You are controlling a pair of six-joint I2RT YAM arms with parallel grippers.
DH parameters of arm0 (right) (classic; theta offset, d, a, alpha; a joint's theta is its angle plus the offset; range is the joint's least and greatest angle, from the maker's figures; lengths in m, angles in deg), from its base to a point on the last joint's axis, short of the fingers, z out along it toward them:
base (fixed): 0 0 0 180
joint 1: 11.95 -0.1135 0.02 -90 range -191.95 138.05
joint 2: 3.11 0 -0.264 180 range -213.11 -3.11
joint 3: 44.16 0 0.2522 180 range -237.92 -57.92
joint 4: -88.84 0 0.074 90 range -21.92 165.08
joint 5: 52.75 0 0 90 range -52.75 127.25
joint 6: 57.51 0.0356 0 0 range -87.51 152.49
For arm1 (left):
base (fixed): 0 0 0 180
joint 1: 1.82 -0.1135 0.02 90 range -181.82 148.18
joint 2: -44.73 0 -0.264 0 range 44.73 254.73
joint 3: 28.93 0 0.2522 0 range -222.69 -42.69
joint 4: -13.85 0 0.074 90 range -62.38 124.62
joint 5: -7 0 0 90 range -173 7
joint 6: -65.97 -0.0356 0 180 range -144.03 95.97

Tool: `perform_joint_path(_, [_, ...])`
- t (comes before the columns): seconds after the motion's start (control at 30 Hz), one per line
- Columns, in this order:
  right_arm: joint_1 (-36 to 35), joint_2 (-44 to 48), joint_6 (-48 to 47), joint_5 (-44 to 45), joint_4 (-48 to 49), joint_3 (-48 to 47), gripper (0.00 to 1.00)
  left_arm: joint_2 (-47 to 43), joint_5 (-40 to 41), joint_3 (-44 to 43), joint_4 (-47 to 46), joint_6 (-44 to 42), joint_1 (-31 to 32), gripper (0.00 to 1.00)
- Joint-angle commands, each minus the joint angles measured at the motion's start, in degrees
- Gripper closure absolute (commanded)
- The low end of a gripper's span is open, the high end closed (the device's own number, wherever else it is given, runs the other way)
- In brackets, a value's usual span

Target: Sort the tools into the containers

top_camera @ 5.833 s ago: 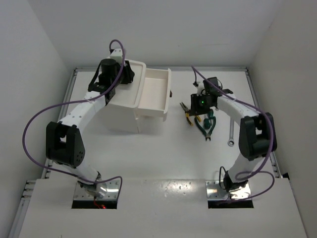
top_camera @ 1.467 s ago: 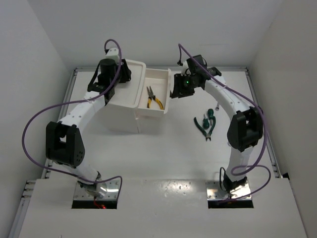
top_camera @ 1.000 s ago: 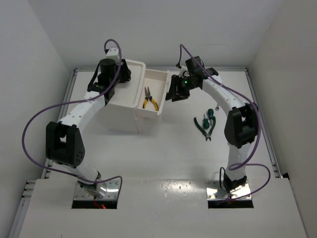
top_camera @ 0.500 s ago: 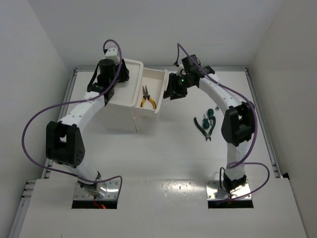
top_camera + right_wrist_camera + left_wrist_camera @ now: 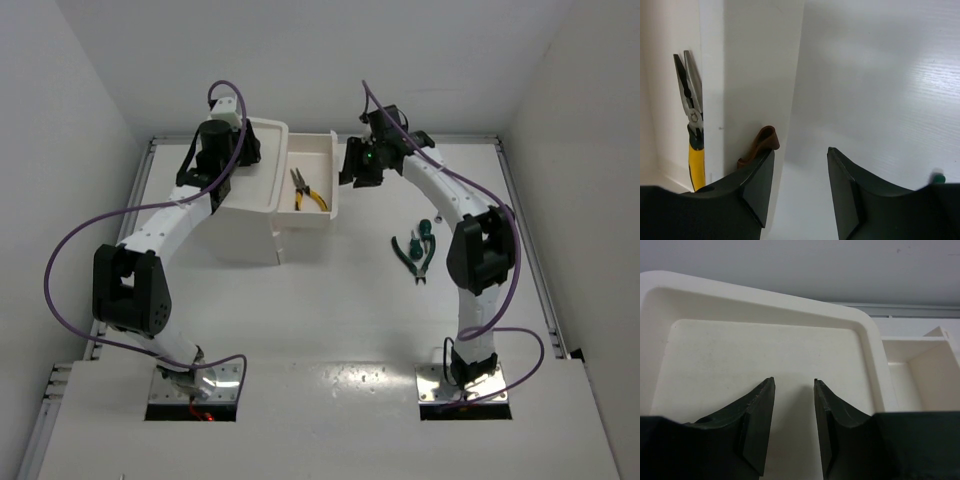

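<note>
Yellow pliers [image 5: 308, 190] have gone from table [image 5: 350, 300] to drawer [image 5: 327, 216], which is still open; right gripper [image 5: 800, 151], half open and empty, sits by its knob [image 5: 763, 142], left gripper [image 5: 794, 382] likewise empty over the tray [image 5: 765, 340], so the green pliers [image 5: 413, 257] look next

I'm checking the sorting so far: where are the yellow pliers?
The yellow pliers lie inside the open drawer on the white box's right side in the top view, just left of the right gripper.
</note>
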Motion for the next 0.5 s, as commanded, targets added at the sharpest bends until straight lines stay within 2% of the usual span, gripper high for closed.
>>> perform_joint_path(0.0, [-0.21,1.34,3.89,0.08,15.8,-0.54,0.51,6.69,-2.1,7.24,28.76,0.81,0.17,0.55])
perform_joint_path(0.17, [-1.52,1.35,4.42,-10.73,17.93,-0.53,0.51,6.69,-2.1,7.24,28.76,0.81,0.69,0.55])
perform_joint_path(0.47, [-4.78,0.21,5.21,-19.71,21.27,-2.63,0.51,7.21,-2.72,7.24,28.76,0.81,1.22,0.55])
